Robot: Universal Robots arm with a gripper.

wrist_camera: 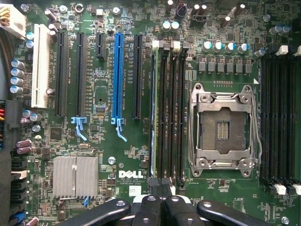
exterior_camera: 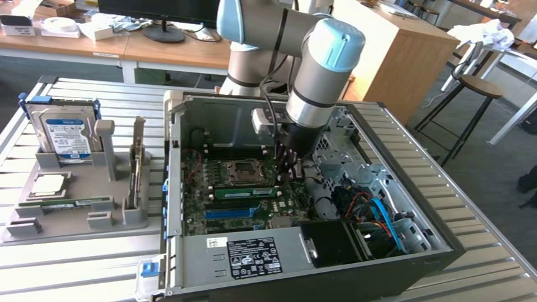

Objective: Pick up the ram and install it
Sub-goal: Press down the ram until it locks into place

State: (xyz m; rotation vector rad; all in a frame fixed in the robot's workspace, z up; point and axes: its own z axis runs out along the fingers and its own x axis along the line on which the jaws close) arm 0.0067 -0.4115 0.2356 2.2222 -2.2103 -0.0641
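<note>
Hand: your hand (exterior_camera: 291,176) is down inside the open black and grey computer case (exterior_camera: 197,251), its black fingers brought fully together with no gap; nothing shows clamped between them
Ram: the ram (exterior_camera: 245,190), a thin green circuit-board stick with a white label, stands on edge in a memory slot of the green motherboard (exterior_camera: 200,217), at 6 o'clock of the silver processor socket (exterior_camera: 243,170) in the exterior view
Ram from the wrist: you see the ram (wrist_camera: 153,108) edge-on, in the slot nearest the long blue expansion slot (wrist_camera: 117,77); the empty black slots (wrist_camera: 171,108) lie between it and the processor socket (wrist_camera: 225,127)
Contact: the hand (wrist_camera: 160,186) sits right at one end of the stick; you cannot tell whether it presses on the edge or hovers just above
Done: by my judgement the pick-up is behind you and the stick is placed in its slot
Left: what remains is seating; the white latch (wrist_camera: 155,44) at the far end shows, but you cannot tell whether it has clipped over the stick
Elsewhere: at 9 o'clock of the case, on the slatted metal tabletop (exterior_camera: 75,272), a grey moulded holder (exterior_camera: 75,229) carries a blue-labelled hard drive (exterior_camera: 67,135) and an upright card (exterior_camera: 137,163), well apart from the hand
</note>
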